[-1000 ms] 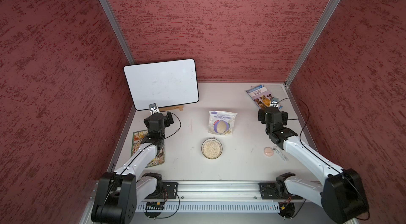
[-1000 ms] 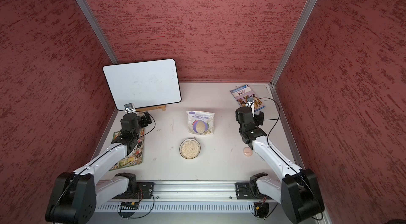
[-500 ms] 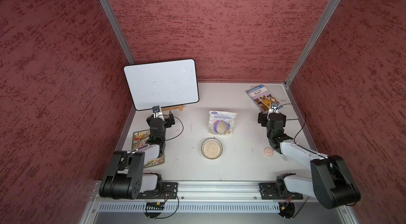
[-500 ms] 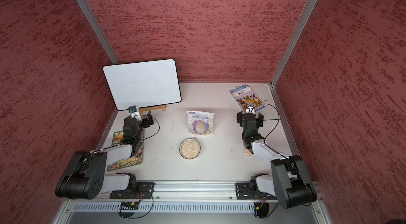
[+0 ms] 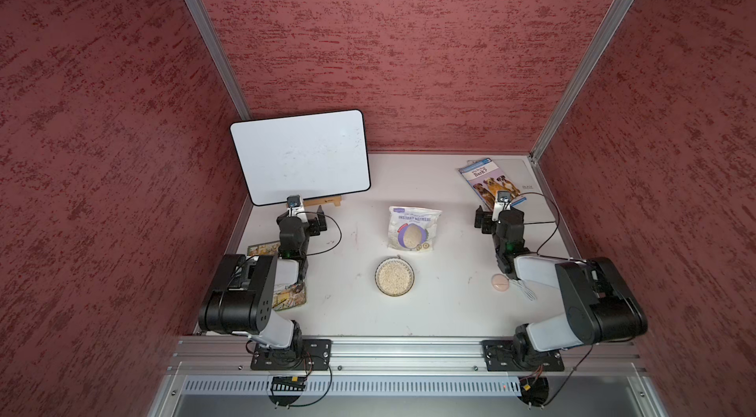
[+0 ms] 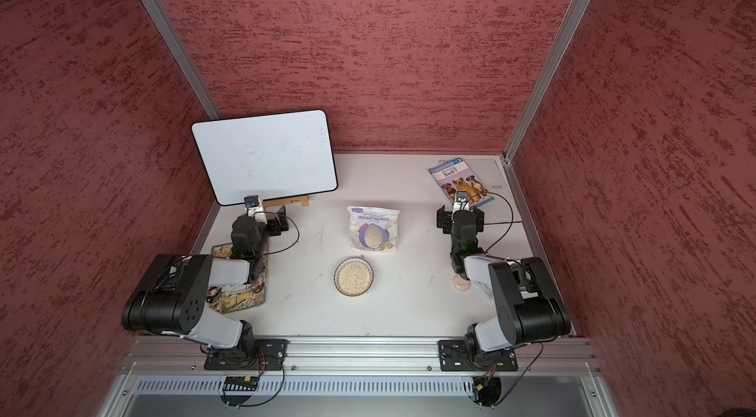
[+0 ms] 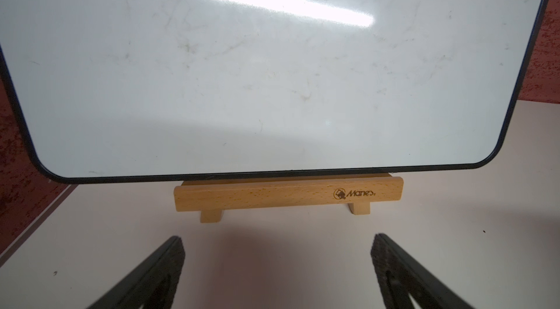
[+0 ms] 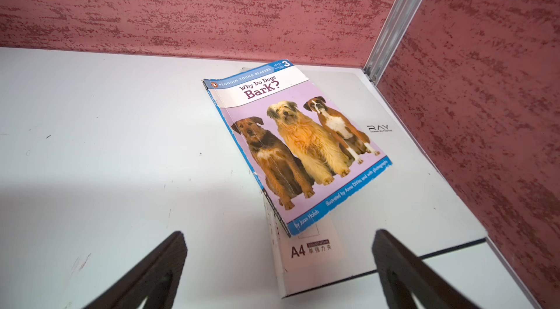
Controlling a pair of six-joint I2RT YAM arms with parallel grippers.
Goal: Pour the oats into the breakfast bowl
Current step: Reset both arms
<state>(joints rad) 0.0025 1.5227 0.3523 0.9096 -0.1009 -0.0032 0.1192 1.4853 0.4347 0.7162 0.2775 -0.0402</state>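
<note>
Over the preceding second both arms were found to have been folded back. The left arm (image 5: 245, 296) and the right arm (image 5: 593, 304) were drawn in toward their bases at the front rail, while the wrists were kept near the back of the table (image 5: 450, 312).

The breakfast bowl (image 5: 377, 276) and the pouch (image 5: 413, 229) were not seen to have shifted in that time. The bowl was observed to be filled with the oats (image 5: 394, 278), and the pouch was set down just behind it, apart from it. The pouch was seen to be standing upright.

From this it was judged that the pour had been completed and that the arms were being returned to rest.

The left jaws were recorded as spread wide with nothing between them, and were pointed at the wooden stand (image 7: 288, 193) under the whiteboard (image 7: 272, 65). The right jaws were likewise spread wide and empty, and were pointed at the book (image 8: 297, 146) in the back corner.

In both top views the bowl was placed midway between the two arms, nearer the front rail than either set of jaws and well apart from both. Neither bowl nor pouch was shown in the wrist views. A pink disc (image 5: 500, 282) was noted beside the right arm.
</note>
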